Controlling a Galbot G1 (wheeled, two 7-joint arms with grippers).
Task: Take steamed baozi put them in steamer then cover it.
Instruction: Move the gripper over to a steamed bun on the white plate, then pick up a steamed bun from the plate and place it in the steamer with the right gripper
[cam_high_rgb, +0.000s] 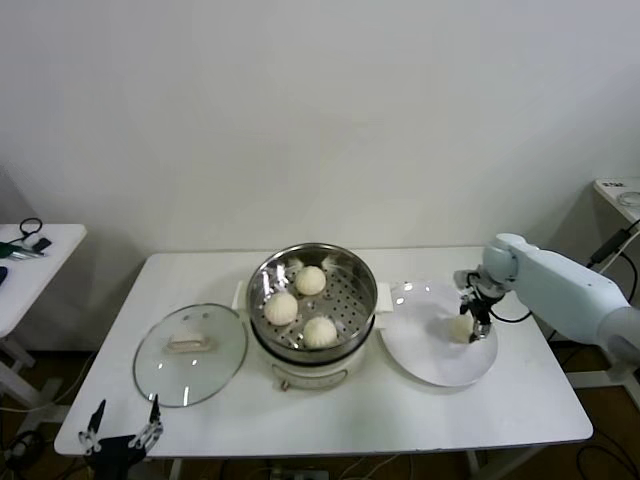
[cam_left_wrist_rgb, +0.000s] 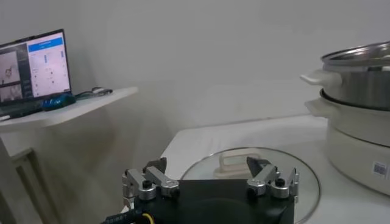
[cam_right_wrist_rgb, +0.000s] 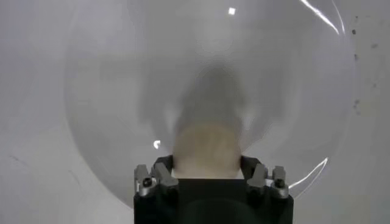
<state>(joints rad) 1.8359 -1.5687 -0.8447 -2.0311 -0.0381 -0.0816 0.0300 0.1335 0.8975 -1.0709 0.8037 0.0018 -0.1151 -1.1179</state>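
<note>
White wall fills the upper half of the head view, and below it a long white surface (cam_high_rgb: 330, 420) spans the middle of the frame. At the far left edge a second small white side table (cam_high_rgb: 40, 262) carries dark clutter. In the lower left corner the left hand (cam_high_rgb: 122, 428) hangs at the front edge of the surface, its fingers spread apart and grasping nothing. Just right of it lies the round clear glass cover with a cream-white bar handle (cam_high_rgb: 190, 352), flat on the surface. At centre stands the round shiny stainless-steel steamer on a cream-white base (cam_high_rgb: 312, 315), its perforated tray holding three smooth cream-white steamed baozi (cam_high_rgb: 299, 306). Right of the steamer, touching its side handle, lies a flat round white plate (cam_high_rgb: 440, 370). Over the plate's upper right part the right hand (cam_high_rgb: 468, 318) reaches down from the pale arm at the right edge, its fingers still open around the fourth domed cream-white bun (cam_right_wrist_rgb: 206, 150).
</note>
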